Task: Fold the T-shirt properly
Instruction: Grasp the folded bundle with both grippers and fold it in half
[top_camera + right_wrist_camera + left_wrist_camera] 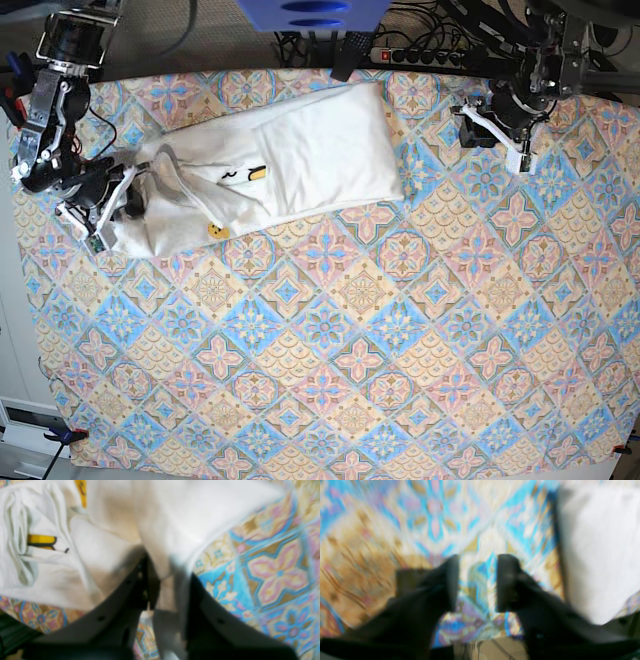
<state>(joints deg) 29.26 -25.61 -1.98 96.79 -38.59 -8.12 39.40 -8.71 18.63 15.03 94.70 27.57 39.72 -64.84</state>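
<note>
Left wrist view:
Left gripper [477, 582]: blurry; the two black fingers stand apart with only cloth pattern between them, holding nothing.
Tablecloth [395, 530]: blue, yellow and pink pattern under the gripper.
T-shirt [597, 550]: a white patch at the right edge, apart from the fingers.

Right wrist view:
Right gripper [170, 587]: fingers are close together and pinch a fold of the white T-shirt [187, 517].
Print: yellow bits show on the crumpled part at the left.
Tablecloth [275, 572]: shows to the right of the shirt.

Base view:
T-shirt [320, 150]: lies folded long in the upper left part of the tablecloth [350, 380], one end bunched up.
Right gripper [108, 210]: at the bunched end, gripping it.
Left gripper [495, 125]: up high on the right, well apart from the shirt.
</note>
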